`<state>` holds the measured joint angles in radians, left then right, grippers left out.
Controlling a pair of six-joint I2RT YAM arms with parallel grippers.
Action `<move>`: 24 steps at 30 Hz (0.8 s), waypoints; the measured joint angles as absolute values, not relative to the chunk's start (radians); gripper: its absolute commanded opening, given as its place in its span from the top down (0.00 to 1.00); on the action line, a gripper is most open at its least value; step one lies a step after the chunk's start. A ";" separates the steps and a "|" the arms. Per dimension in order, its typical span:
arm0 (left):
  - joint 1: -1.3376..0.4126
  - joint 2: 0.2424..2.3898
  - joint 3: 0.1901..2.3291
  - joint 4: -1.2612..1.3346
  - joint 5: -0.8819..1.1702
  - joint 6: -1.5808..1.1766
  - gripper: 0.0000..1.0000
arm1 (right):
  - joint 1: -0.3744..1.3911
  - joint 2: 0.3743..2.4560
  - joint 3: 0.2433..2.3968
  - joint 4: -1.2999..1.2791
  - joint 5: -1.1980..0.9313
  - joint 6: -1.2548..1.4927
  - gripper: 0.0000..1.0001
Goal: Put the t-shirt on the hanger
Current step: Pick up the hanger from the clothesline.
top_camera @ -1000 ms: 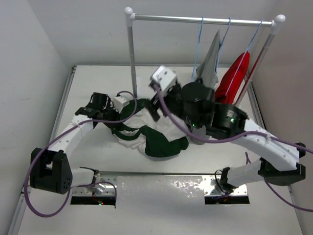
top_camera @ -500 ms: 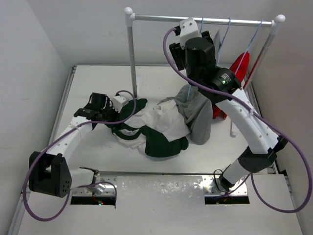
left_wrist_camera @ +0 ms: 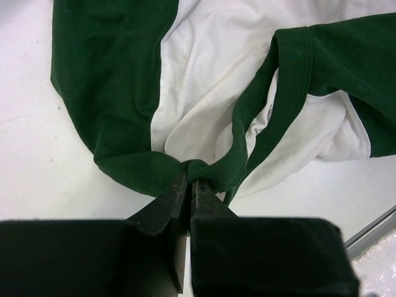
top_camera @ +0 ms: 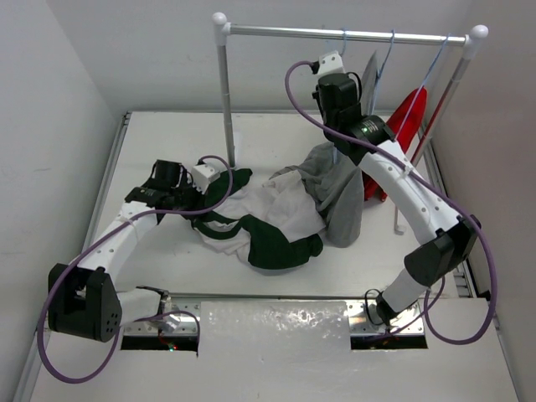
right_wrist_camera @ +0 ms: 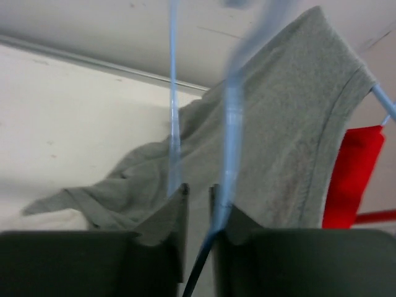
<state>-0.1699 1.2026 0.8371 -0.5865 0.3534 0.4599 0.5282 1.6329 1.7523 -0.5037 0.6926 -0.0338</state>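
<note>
Distance between shirt and hanger is what the coming move turns on. The hanger hangs from the rail, and its thin blue wires rise straight up from the tips of the right gripper, one wire by each finger. These fingers stand almost together, with only a narrow slit. Whether they really pinch a wire cannot be told (the nearer wire is blurred).

The t-shirt lies crumpled on the table, well below the rail and near the foot of its left post. Its long side runs roughly parallel to the rail. The left gripper is the nearer one to it, and its fingers are closed tight on the green ribbed neck edge. The cloth is dark green with large white panels, soft and folded over itself, so the neck opening will probably need spreading.
</note>
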 measured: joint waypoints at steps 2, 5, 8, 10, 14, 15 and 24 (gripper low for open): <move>-0.170 1.203 0.837 -0.587 0.354 0.462 1.00 | 0.531 1.629 1.748 -0.490 0.678 -0.028 0.93; -0.170 1.203 0.837 -0.587 0.356 0.463 1.00 | 0.532 1.606 1.742 -0.471 0.673 -0.031 1.00; -0.170 1.203 0.836 -0.587 0.361 0.464 1.00 | 0.533 1.575 1.736 -0.455 0.669 -0.037 1.00; -0.170 1.203 0.836 -0.587 0.362 0.466 1.00 | 0.533 1.559 1.736 -0.448 0.659 -0.040 1.00; -0.170 1.203 0.836 -0.587 0.362 0.466 1.00 | 0.533 1.537 1.736 -0.442 0.631 -0.041 1.00; -0.170 1.203 0.836 -0.587 0.362 0.466 1.00 | 0.533 1.531 1.736 -0.439 0.627 -0.041 1.00; -0.170 1.203 0.836 -0.587 0.361 0.467 1.00 | 0.534 1.430 1.713 -0.390 0.563 -0.115 1.00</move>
